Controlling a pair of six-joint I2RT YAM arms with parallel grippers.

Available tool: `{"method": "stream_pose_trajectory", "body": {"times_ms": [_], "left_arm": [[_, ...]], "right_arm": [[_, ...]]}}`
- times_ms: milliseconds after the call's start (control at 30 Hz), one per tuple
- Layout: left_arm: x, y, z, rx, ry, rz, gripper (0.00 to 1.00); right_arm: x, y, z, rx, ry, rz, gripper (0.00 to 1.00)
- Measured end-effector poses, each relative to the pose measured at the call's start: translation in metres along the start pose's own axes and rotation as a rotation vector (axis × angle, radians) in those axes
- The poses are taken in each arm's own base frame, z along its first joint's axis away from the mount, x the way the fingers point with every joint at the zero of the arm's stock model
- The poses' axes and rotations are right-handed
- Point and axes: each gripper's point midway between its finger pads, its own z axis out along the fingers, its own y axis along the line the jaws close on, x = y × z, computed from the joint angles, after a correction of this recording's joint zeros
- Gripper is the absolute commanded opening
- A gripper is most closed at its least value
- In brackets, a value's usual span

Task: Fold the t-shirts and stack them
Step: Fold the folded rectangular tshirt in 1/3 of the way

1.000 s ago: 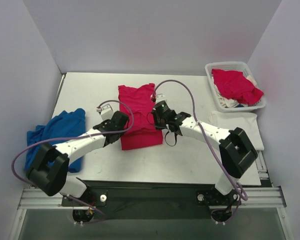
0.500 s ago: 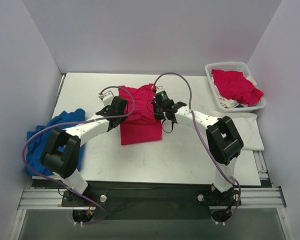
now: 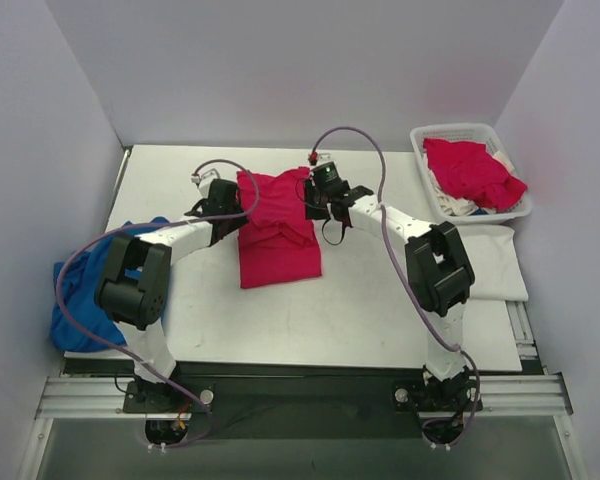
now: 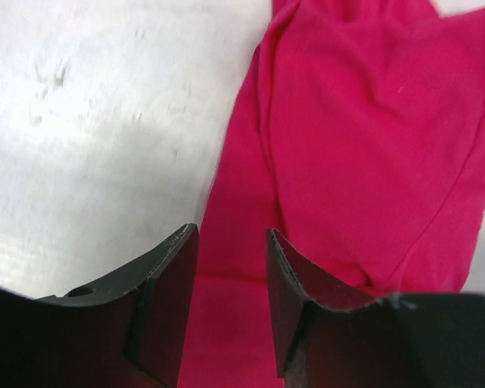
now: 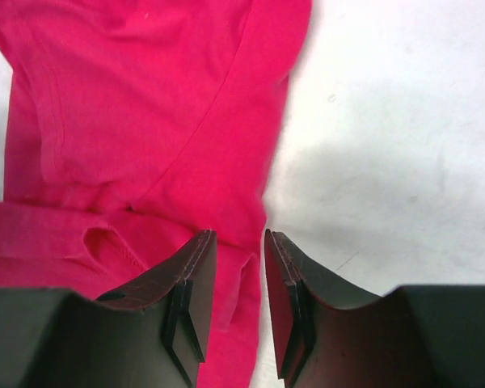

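The bright pinkish-red soft cloth t-shirt (image 3: 278,230) lay in the middle of the table, partly folded. Its near part was a neat rectangle, and its far part was bunched in a looser second layer. The left gripper (image 4: 230,242) hung over the shirt's far left edge with its black jaws apart. Only flat cloth showed in the gap, and nothing was pinched. The right gripper (image 5: 240,242) hung over the far right edge with its jaws parted more narrowly, and it too gripped nothing.

The step in hand looked like a lengthwise fold that had just been laid down. The next move would probably call for both grippers to lift straight clear without snagging the top layer. After that the rumpled far layer would need smoothing or another fold before the shirt was fit to stack.

The flat pale grey table top (image 3: 380,310) was matte and faintly scuffed. A flat white cloth t-shirt (image 3: 480,250) lay at its right side. Beyond that, at the far right, stood a white plastic lattice basket (image 3: 458,128) holding more crumpled pinkish-red shirts (image 3: 470,170). A crumpled blue cloth (image 3: 100,265) sat at the left edge. Plain pale lavender walls (image 3: 310,70) closed the space on three sides.
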Motion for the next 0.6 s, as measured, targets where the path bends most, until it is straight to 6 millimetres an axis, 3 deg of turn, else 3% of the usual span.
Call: {"method": "stream_pose_trajectory", "body": {"times_ms": [133, 267, 433, 600], "left_arm": [[-0.027, -0.013, 0.002, 0.049, -0.045, 0.002, 0.5], [-0.039, -0.026, -0.011, 0.101, -0.069, 0.01, 0.5], [-0.024, -0.02, -0.043, 0.143, -0.042, 0.016, 0.49], [0.007, -0.016, -0.054, 0.137, 0.027, 0.052, 0.47]], "right_arm": [[-0.014, -0.006, -0.002, 0.01, -0.027, 0.009, 0.31], [-0.003, -0.007, -0.007, 0.017, -0.003, -0.012, 0.31], [0.039, 0.013, -0.028, 0.003, 0.061, -0.077, 0.31], [0.069, 0.046, -0.038, -0.041, 0.1, -0.149, 0.31]]}}
